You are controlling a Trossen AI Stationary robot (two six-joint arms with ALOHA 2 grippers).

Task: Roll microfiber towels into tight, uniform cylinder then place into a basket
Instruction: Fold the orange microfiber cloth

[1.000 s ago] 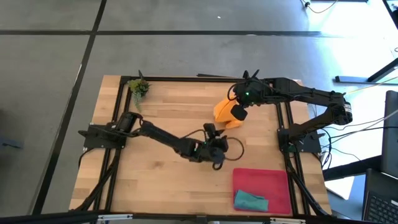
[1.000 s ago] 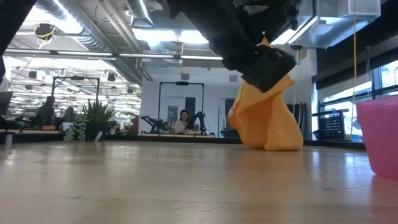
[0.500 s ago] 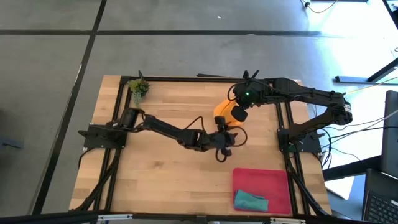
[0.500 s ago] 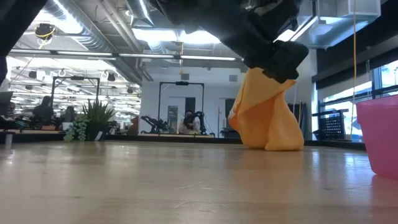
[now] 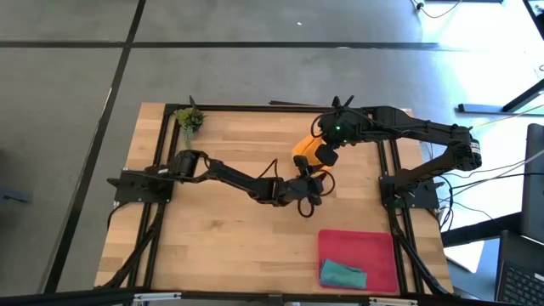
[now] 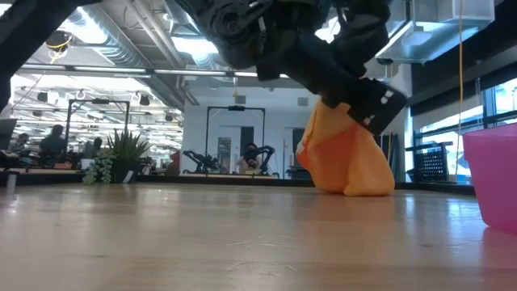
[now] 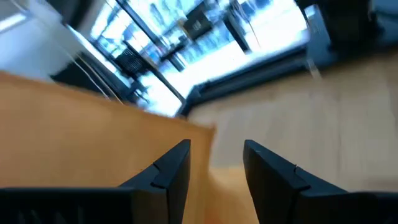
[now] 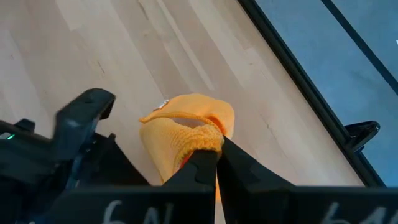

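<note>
The orange towel (image 5: 303,151) stands bunched in a cone at the table's far right, with its lower end on the wood (image 6: 349,186). My right gripper (image 5: 325,155) is shut on its top. My left gripper (image 5: 313,180) is open at the towel's near side. In the left wrist view the orange cloth (image 7: 93,137) fills the space beside one finger; I cannot tell whether it touches. The teal towel (image 5: 342,274) lies rolled in the near corner of the red-pink basket (image 5: 361,246). My right gripper pinches the bunched top of the orange towel (image 8: 198,140) between its two shut fingers, gathered in several layers. The fingers slant down from the table's right side. The towel hangs below them in a loose cone, and its lower end rests on the table.
The basket stands at the near right of the table and shows at the right edge of the low view (image 6: 493,178). A small green plant sprig (image 5: 189,119) lies at the far left corner. Bare wood spreads across the table's left and middle.
My left gripper has gone toward the table's far edge and a little right, up to the orange towel's near side. The towel stays held up at its top, with its lower end on the table.
</note>
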